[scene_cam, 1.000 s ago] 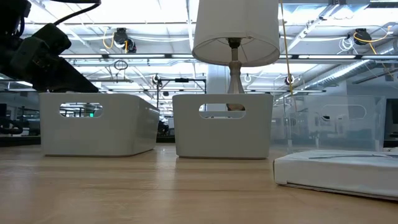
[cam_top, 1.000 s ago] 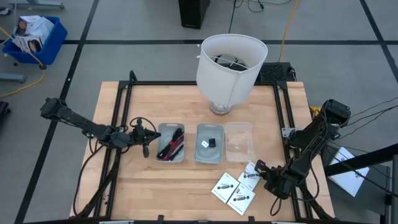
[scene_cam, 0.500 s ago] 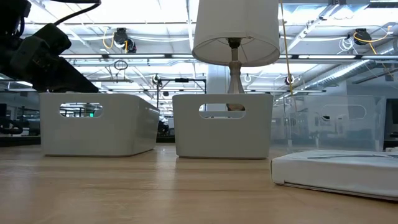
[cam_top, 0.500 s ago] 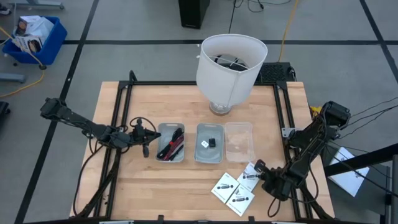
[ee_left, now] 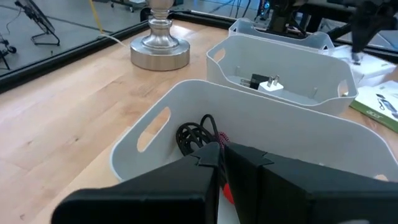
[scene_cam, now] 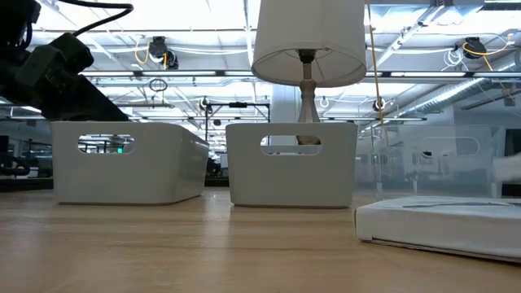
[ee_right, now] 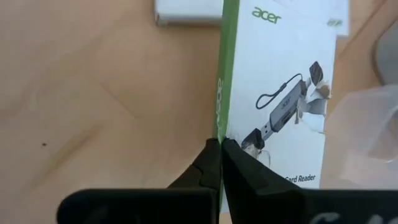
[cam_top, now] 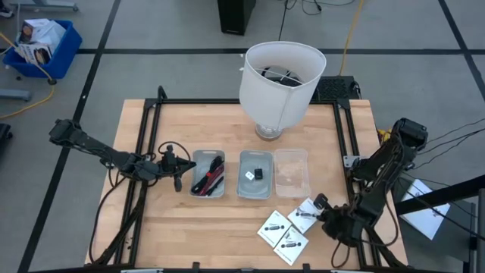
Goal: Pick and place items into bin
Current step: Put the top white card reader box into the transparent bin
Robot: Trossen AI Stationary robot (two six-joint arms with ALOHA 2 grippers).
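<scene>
In the high view, three small bins sit in a row at the middle of the wooden counter [cam_top: 189, 220]. The left grey bin [cam_top: 208, 174] holds black and red coiled cable bundles [cam_top: 210, 177]. The middle grey bin [cam_top: 255, 174] holds a small black cube [cam_top: 258, 174] beside a tiny white piece [cam_top: 249, 175]. The clear bin [cam_top: 292, 173] is on the right.

Two white Acer adapter packets [cam_top: 285, 230] lie in the lower right of the frame, just below the clear bin. The right claw [cam_top: 323, 214] is low at their right edge, holding a third packet off the table; in the right wrist view its fingers are clenched, tips together on the green edge of the held packet [ee_right: 273, 106].

The left claw [cam_top: 176, 168] waits clenched just left of the left bin. A white lamp [cam_top: 280, 80] stands behind the bins, upper centre.
</scene>
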